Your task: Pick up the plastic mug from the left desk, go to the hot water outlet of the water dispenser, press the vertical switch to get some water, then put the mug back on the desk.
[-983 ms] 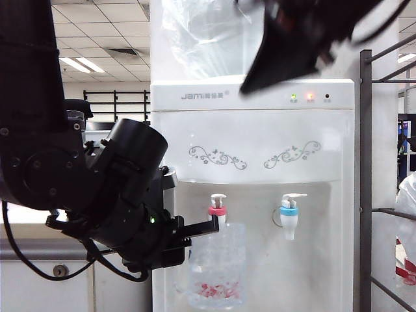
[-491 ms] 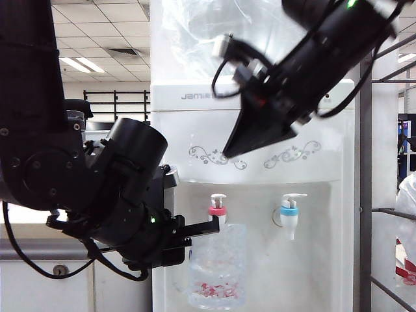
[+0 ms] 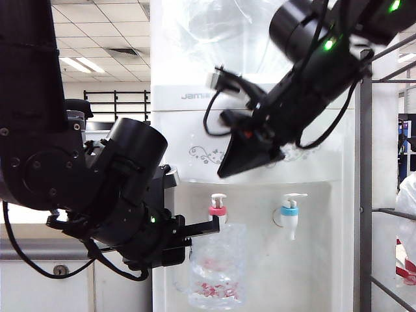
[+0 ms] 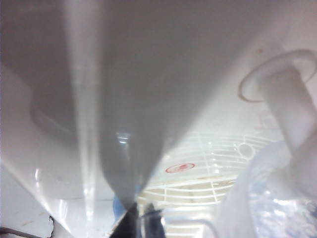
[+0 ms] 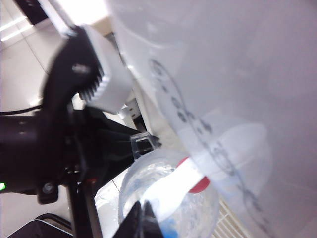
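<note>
Overall, one plastic mug [image 3: 218,266] pinched by left fingers [image 3: 211,227], two taps, right fingers [image 3: 227,170] closed empty above.

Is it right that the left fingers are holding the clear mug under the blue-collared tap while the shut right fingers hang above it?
Not quite. The clear mug sits under the red-collared tap, not the blue-collared tap; the exterior view shows it. The rest stands: the left gripper holds the mug, and the shut right gripper hangs above.
</note>
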Robot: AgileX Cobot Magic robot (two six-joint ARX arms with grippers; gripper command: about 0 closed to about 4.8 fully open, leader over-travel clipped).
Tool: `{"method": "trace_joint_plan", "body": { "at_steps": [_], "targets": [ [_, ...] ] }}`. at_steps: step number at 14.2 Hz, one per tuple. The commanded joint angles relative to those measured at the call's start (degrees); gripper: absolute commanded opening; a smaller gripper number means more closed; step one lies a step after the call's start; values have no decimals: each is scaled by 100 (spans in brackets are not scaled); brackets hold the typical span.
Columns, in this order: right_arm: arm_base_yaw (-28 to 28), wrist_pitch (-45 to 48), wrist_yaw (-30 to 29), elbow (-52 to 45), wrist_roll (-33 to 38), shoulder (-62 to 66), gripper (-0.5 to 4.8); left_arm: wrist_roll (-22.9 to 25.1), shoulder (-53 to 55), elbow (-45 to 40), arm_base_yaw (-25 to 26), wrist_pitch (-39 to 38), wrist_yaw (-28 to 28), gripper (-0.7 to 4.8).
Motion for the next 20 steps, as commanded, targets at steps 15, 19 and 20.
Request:
{"method": "trace_joint_plan", "body": {
  "at_steps": [15,19,20],
  "targets": [
    [11,243,636,15,-455,745,-1,-17,-52,22,2,249,-85,-5],
    [11,166,638,13,-455,968,-1,-20,-52,22,2,247,-85,-5],
    [15,151,623,13,-455,1027,-1,-17,-52,22,2,249,-85,-5]
  ]
}}
